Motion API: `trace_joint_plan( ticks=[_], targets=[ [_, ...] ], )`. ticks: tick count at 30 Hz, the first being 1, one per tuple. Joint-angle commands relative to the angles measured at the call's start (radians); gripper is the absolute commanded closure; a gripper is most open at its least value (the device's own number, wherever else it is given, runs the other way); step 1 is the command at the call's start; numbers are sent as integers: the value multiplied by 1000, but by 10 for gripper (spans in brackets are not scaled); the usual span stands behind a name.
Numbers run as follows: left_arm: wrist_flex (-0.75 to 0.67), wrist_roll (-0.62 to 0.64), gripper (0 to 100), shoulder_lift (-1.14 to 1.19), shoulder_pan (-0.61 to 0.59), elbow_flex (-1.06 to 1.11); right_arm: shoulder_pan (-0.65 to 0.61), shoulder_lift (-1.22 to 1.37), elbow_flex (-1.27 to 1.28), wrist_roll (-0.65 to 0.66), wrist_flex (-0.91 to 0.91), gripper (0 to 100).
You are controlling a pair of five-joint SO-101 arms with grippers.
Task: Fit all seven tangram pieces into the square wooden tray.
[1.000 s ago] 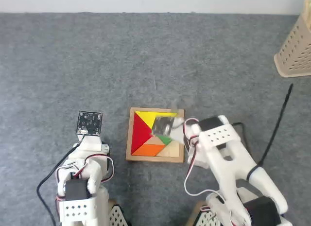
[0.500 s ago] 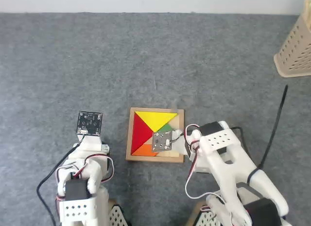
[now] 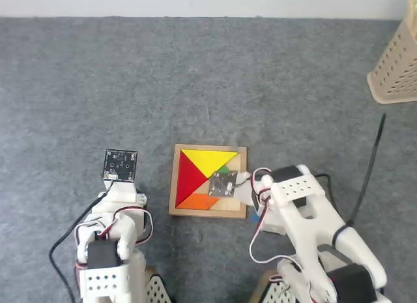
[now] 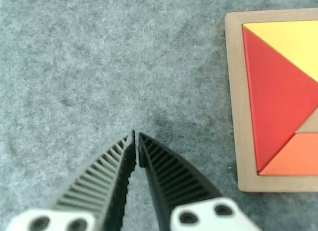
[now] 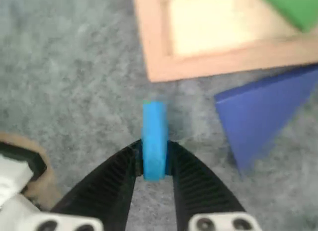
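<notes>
The right hand (image 5: 153,150) is clamped on a light blue piece (image 5: 154,121), held on edge over the grey worktop (image 5: 74,67) just outside the tray (image 5: 154,57). Pinching the flat faces probably gives the firmest grip. A dark blue triangle (image 5: 258,112) lies on the worktop beside the same corner, near a bare patch of tray floor and the green piece (image 5: 290,7). The red piece (image 4: 278,102), yellow piece (image 4: 288,42) and orange piece (image 4: 293,159) sit inside. The left hand (image 4: 135,137), fingers together on nothing, hangs apart from the tray, likely to leave room.
</notes>
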Motion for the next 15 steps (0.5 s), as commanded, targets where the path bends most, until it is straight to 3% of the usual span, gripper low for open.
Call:
trace_joint_plan(
  ticks=[1,6,9,15],
  targets=[
    [8,-5,988,-20,0,-7,12,-7,-66,-97,-7,959],
    [8,-5,988,-20,0,-7,15,-16,-71,-132,-7,986],
    [8,-5,988,-20,0,-7,15,-16,-100,-221,-5,991],
    [8,-5,988,-20,0,-7,8,-15,-249,-273,113,991]
  ],
)
